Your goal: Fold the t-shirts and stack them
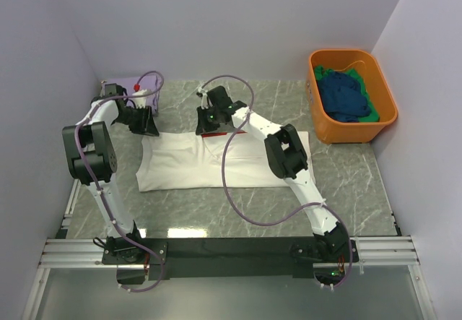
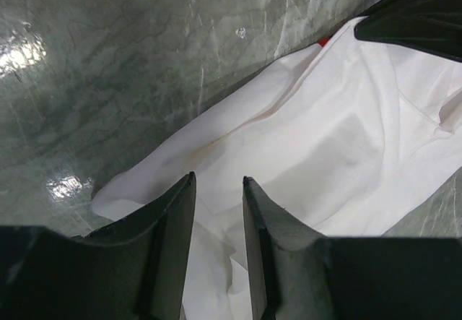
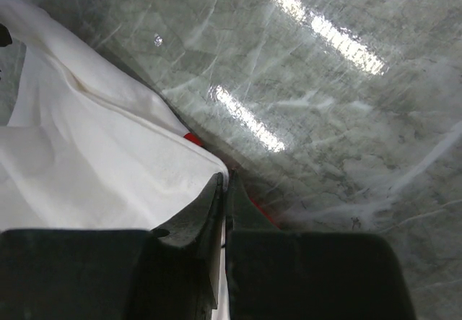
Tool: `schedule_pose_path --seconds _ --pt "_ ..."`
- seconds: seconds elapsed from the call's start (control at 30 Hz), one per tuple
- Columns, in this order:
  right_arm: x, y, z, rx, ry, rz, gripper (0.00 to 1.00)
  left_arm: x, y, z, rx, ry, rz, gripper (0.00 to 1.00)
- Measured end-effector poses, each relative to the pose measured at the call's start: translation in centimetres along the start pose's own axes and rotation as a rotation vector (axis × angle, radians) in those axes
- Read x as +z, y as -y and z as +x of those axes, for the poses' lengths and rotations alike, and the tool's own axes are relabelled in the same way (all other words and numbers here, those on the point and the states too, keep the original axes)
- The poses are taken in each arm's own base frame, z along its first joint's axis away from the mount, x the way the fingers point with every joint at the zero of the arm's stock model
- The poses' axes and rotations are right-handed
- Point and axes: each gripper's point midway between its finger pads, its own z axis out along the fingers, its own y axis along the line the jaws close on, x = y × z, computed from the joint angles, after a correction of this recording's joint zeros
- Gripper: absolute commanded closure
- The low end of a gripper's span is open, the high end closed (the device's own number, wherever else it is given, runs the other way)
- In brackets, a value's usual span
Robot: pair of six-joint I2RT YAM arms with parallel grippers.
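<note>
- The right gripper (image 3: 224,190) is closed, its fingers pinched together on the far edge of the white t-shirt (image 1: 216,167), where a sliver of the red panel (image 3: 193,139) peeks out from under the cloth.
- The left gripper (image 2: 218,215) hangs just over the shirt's far left corner. Its jaws stand a narrow gap apart, and white cloth shows below them; nothing looks clamped.
- The white t-shirt lies spread across the middle of the table (image 1: 346,186), mostly flat and wider than deep. Its red print is almost wholly hidden, so it seems to lie face down or already doubled once; I cannot tell which.
- As I judge it, this shirt is at an early fold: both claws are at the far edge, placed to bring that edge toward the near side. It is not yet a compact packet.
- The lavender t-shirt (image 1: 137,87) lies at the rear left corner behind the left arm. It looks small, flat and neatly folded, but the arm hides part of it.
- The dark blue t-shirt (image 1: 345,96) and the green t-shirt (image 1: 372,115) are crumpled in the orange tub (image 1: 361,132) at the rear right, unfolded.
- Still left: finishing the white shirt, folding both tub shirts, and building the stack.
</note>
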Motion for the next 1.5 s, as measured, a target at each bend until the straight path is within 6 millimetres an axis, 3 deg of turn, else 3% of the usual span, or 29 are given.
schedule_pose_path --seconds 0.27,0.47,0.73,1.0,1.5 --pt "-0.6 1.6 -0.7 0.036 0.027 -0.013 1.00 -0.1 0.0 -2.3 0.024 0.041 0.019 0.63" --pt "-1.0 3.2 -0.6 0.074 0.035 -0.012 1.00 0.7 -0.2 -2.1 0.019 0.025 0.032 0.64" --pt "-1.0 3.2 -0.6 0.078 0.038 -0.014 1.00 2.1 0.6 -2.0 0.039 0.003 0.046 0.62" --pt "-1.1 3.2 -0.6 0.077 0.039 -0.015 1.00 4.8 -0.2 -1.3 0.025 -0.043 0.031 0.62" --pt "-1.1 3.2 -0.6 0.072 0.038 -0.016 1.00 4.5 -0.6 -4.3 0.066 0.006 -0.003 0.63"
